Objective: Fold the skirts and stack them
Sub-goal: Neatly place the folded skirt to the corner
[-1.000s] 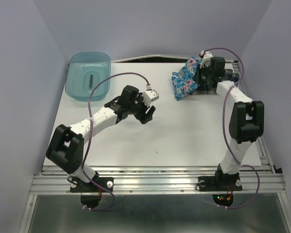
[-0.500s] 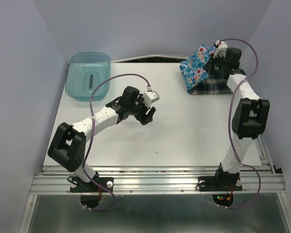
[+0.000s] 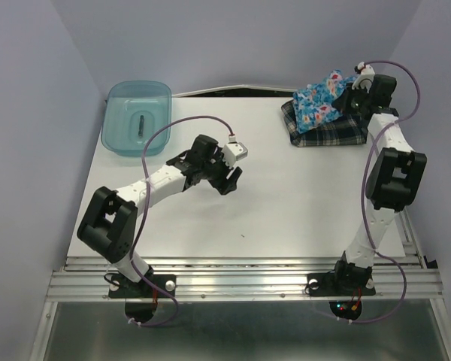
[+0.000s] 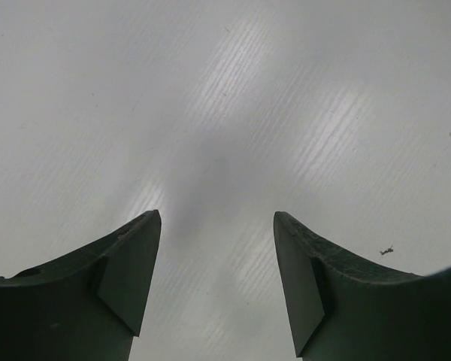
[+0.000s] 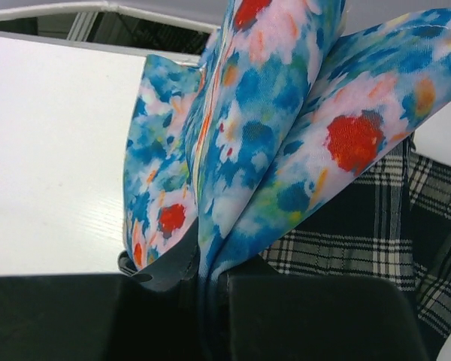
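From above, a white counter point(image 3: 286, 210) is carrying a teal bin point(image 3: 111, 134) at its far left corner and both skirts at its far right corner. The plaid skirt point(image 3: 332, 134) is lying flat there. The floral skirt point(image 3: 319, 98) is rising in a bunch above its far edge and seems to be draping onto it, though contact is hard to judge from here. The right fingers point(image 3: 355, 98) are gripping the floral skirt's right end. The left fingers point(image 3: 227, 182) are hovering over the bare middle of the counter, well apart from the skirts. In the left wrist view, the left fingers point(image 4: 128, 278) are standing wide apart, holding nothing, above the plain counter point(image 4: 210, 98). In the right wrist view, the right fingers point(image 5: 316, 316) are pressing together on a fold of the floral skirt point(image 5: 270, 113), which is fanning upward, with the plaid skirt point(image 5: 361, 241) lying beneath it to the right.
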Tool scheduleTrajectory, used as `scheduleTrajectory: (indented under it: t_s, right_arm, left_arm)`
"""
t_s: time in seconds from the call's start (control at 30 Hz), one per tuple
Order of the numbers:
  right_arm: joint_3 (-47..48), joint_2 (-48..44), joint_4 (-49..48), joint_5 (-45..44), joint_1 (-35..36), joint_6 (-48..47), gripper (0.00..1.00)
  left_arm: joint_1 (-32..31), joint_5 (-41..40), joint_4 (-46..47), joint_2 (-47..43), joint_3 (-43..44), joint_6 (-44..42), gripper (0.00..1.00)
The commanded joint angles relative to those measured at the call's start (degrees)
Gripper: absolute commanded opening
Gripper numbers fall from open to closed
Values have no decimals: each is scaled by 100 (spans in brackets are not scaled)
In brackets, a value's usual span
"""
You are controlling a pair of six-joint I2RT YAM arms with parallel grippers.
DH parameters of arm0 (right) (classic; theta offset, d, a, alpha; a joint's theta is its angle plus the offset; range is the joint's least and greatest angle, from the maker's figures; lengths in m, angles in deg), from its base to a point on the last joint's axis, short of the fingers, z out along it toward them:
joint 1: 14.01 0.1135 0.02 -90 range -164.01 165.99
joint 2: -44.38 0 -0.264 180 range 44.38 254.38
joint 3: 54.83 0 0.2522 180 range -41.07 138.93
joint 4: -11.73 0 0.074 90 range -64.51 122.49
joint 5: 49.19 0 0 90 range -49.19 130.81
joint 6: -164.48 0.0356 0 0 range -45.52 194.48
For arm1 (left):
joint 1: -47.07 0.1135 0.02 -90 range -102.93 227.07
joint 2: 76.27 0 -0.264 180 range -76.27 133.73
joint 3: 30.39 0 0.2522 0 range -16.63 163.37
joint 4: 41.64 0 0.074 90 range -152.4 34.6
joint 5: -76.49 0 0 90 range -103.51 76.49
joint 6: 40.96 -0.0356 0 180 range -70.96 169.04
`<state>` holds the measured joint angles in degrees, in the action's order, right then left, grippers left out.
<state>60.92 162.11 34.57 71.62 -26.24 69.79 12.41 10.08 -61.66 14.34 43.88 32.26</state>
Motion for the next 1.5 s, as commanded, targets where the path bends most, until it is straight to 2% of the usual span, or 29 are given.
scheduleTrajectory:
  t_s: [0.0, 0.2, 0.37, 0.5, 0.57, 0.67, 0.73, 0.77, 0.83, 0.87, 0.9, 0.93, 1.0, 1.23, 1.47]
  right_arm:
    - [241, 399, 181, 407, -340, 82, 1]
    - [768, 1180, 375, 900, -648, 231, 1]
    - [1103, 1594, 366, 971, -833, 258, 2]
    - [1402, 1867, 358, 962, -895, 451, 9]
    - [1463, 1902, 357, 962, -895, 451, 17]
    - [1507, 1876, 357, 901, -948, 697, 46]
    - [1525, 1841, 349, 822, -948, 741, 55]
    - [1525, 1771, 340, 778, -948, 741, 67]
    - [1525, 1683, 305, 541, -948, 741, 73]
    - [1534, 1596, 296, 471, -948, 724, 78]
    - [1551, 1543, 296, 366, -948, 706, 80]
    - [1551, 1481, 287, 112, -948, 697, 88]
    - [1587, 1315, 296, -118, -948, 628, 99]
    - [1359, 621, 287, -1076, -948, 339, 100]
    - [972, -13, 480, -330, -878, 451, 100]
  left_arm:
    - [20, 110, -59, 27, 180, -19, 73]
    - [20, 216, -156, 36, 216, -1, 74]
    - [20, 233, -209, 54, 224, -10, 75]
    - [20, 339, -235, 36, 207, -27, 80]
    - [20, 339, -288, 88, 250, -54, 80]
    - [20, 330, -297, 106, 251, -98, 80]
    - [20, 313, -279, 97, 268, -98, 80]
    - [29, 304, -279, 71, 260, -98, 81]
    - [38, 242, -253, 19, 251, -63, 81]
    - [81, 242, -253, -8, 242, -54, 83]
    - [108, 242, -235, -43, 224, -37, 89]
    - [151, 251, -209, -130, 216, 16, 96]
    - [274, 260, -174, -210, 189, 60, 99]
    - [775, 348, -112, -605, 128, 227, 99]
    - [978, 277, 248, -1150, -171, 412, 99]
